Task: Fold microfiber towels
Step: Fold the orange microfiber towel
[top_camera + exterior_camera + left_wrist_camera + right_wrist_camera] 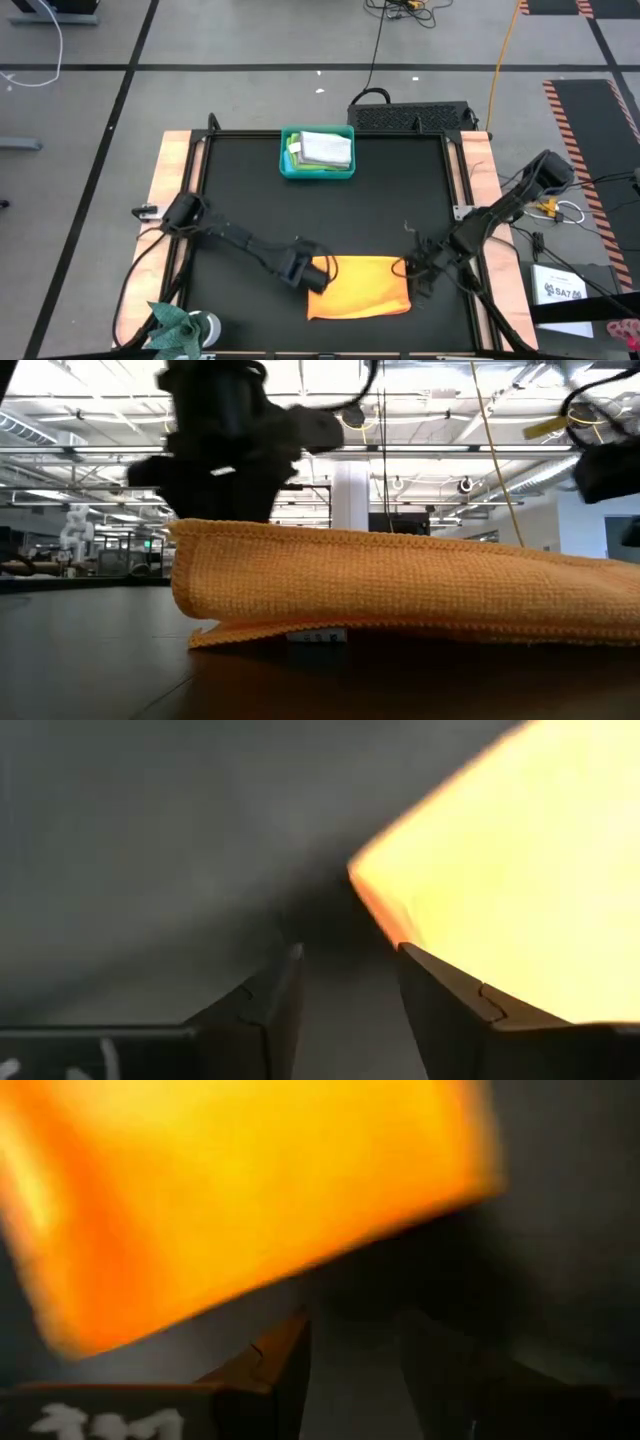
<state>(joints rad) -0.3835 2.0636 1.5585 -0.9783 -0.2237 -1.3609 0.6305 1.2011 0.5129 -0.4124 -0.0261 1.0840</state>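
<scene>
1. So, left claw (322, 272) sits at the left edge of the folded orange-yellow microfiber towel (360, 287), fingers (262, 1005) spread apart with nothing between them.
2. Right claw (408, 268) is at the towel's right edge, also released, nothing gripped in its wrist view.
3. That towel lies flat, folded over, near the front middle of the black-topped table (250, 200).
4. Further back, a rigid teal plastic bin (317, 154) holds a folded light grey cloth (327, 148), with a bit of lime green beside it.
</scene>
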